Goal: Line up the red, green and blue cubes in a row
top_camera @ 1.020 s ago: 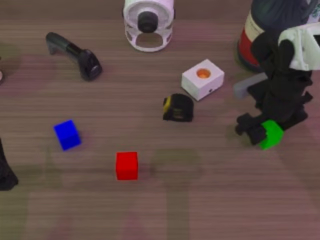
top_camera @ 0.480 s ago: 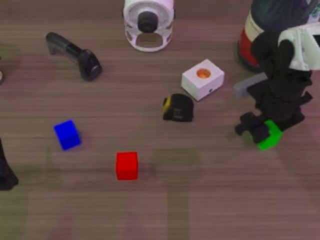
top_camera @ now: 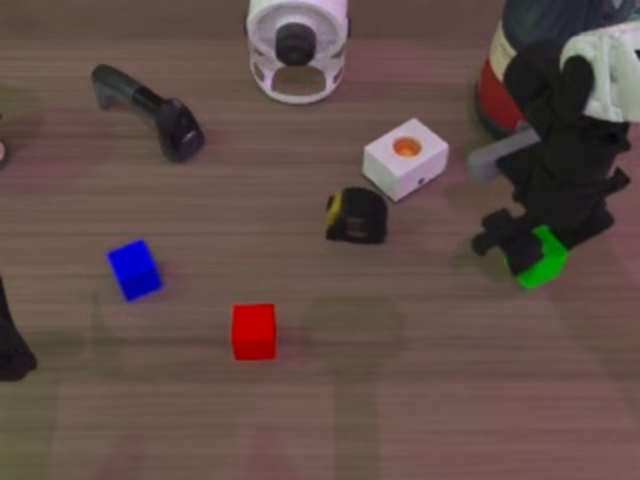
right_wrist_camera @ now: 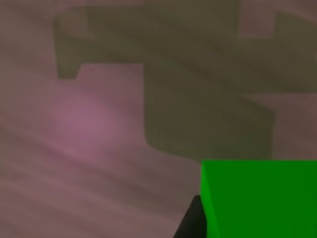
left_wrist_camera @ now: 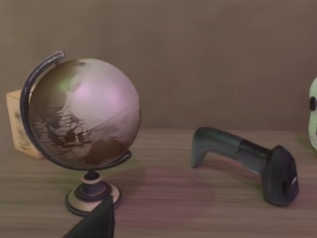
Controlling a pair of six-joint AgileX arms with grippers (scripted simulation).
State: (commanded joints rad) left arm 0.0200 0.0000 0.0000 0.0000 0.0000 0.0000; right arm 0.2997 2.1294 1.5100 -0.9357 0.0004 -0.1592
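Observation:
The green cube (top_camera: 546,263) hangs at the right side of the table with my right gripper (top_camera: 527,250) shut on it. In the right wrist view the green cube (right_wrist_camera: 260,198) fills one corner beside a dark finger (right_wrist_camera: 190,222), with the gripper's shadow on the wood beneath. The red cube (top_camera: 253,331) sits left of centre near the front. The blue cube (top_camera: 134,269) lies farther left. My left arm (top_camera: 10,345) is parked at the left edge. Only one of its fingers (left_wrist_camera: 96,223) shows, far off to one side.
A white block with an orange hole (top_camera: 405,157) and a black-and-yellow tape measure (top_camera: 356,215) lie between the held cube and the other two. A black scanner (top_camera: 150,108), a white round device (top_camera: 297,45) and a red-banded bottle (top_camera: 498,75) stand along the back. A globe (left_wrist_camera: 81,114) is far left.
My right gripper has shifted slightly toward the back of the table, carrying the green cube with it. The red and blue cubes and my left arm have not moved.

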